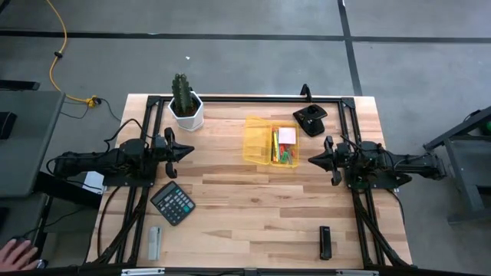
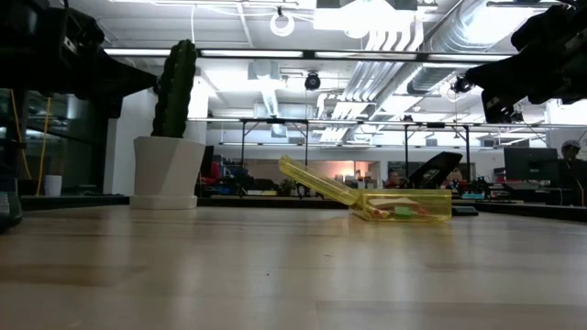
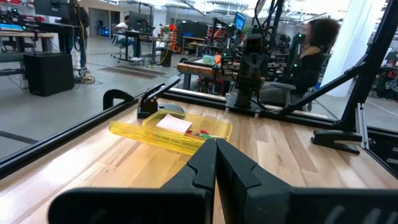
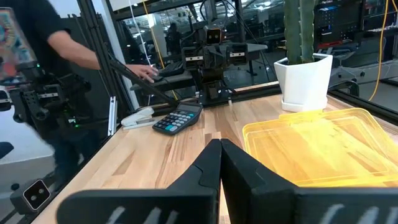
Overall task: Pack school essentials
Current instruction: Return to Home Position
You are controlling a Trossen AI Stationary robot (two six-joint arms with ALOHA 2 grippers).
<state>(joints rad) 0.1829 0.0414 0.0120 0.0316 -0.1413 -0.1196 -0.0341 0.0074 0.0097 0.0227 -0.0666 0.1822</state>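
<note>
- Closed and empty: left gripper (image 1: 191,151), above the table's left side, near the cactus pot (image 1: 186,112).
- Likewise closed, nothing held: right gripper (image 1: 310,159), just right of the yellow box (image 1: 257,142).
- Open at mid-table, lid tilted up: yellow box, with pink sticky pad (image 1: 287,135) and small stationery (image 1: 284,156) inside its tray.
- Outside it, front left: calculator (image 1: 173,202).

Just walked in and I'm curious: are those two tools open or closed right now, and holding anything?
Left tool: closed, holding nothing.
Right tool: closed, holding nothing.
</note>
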